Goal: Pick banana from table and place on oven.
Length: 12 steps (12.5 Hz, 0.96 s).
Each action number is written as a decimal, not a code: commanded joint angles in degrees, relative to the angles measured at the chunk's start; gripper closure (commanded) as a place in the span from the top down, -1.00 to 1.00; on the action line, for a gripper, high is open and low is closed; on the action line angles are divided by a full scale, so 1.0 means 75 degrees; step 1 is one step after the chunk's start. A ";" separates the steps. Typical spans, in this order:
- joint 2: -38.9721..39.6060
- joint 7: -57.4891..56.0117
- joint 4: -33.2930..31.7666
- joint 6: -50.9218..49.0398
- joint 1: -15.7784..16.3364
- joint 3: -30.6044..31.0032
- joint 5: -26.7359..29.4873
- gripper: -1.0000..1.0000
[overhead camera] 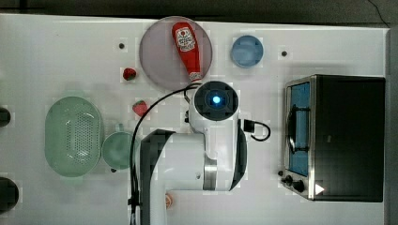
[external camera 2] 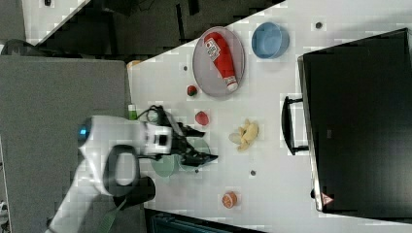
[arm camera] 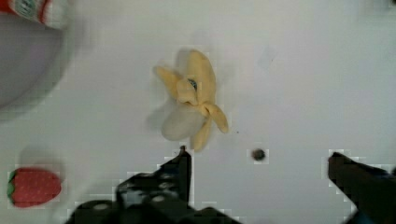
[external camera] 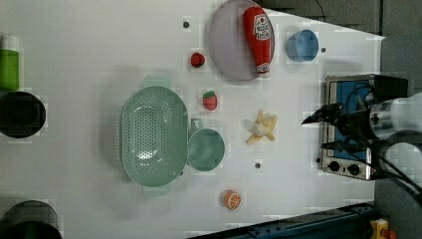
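Your gripper (arm camera: 259, 172) hangs above the white table (external camera: 74, 149) with its two black fingers (arm camera: 177, 170) spread wide apart and nothing between them. In the wrist view the banana (arm camera: 194, 100) lies just beyond the fingertips, flat on the table, peel strips splayed around its pale rounded core and a dark bolt hole (arm camera: 258, 154) close beside it.

In the left view the banana (external camera: 262, 128) rests on bare tabletop between the small green cup (external camera: 205, 148) and the oven (external camera: 348, 124), well apart from both. The open gripper (external camera: 321, 130) shows there at the left view's right, in front of the oven's bluish glass door.

In the right view the gripper (external camera 2: 206, 144) points toward the banana (external camera 2: 246, 134), which sits left of the oven's handle (external camera 2: 287, 125); the oven's matte black top (external camera 2: 362, 121) carries nothing.

Around them stand a ketchup bottle (external camera: 259, 37) on a grey plate (external camera: 226, 45), a blue bowl (external camera: 301, 45), two strawberries (external camera: 209, 100), a green colander (external camera: 149, 135) and an orange slice (external camera: 232, 199).
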 commanded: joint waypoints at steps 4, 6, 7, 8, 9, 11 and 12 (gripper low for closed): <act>0.0798 0.0632 -0.0795 0.2720 0.0176 -0.0040 -0.0105 1.00; 0.1315 0.1191 -0.0861 0.3074 0.0215 0.0129 -0.0105 1.00; 0.1560 0.1267 -0.0855 0.3225 0.0226 0.0213 -0.0105 1.00; 0.1789 0.1267 -0.0851 0.3419 0.0232 0.0270 -0.0105 1.00; 0.2007 0.1266 -0.0852 0.3617 0.0236 0.0304 -0.0105 1.00; 0.2375 0.1267 -0.0856 0.4022 0.0242 0.0311 -0.0105 1.00; 0.2502 0.1267 -0.0857 0.4154 0.0240 0.0290 -0.0105 1.00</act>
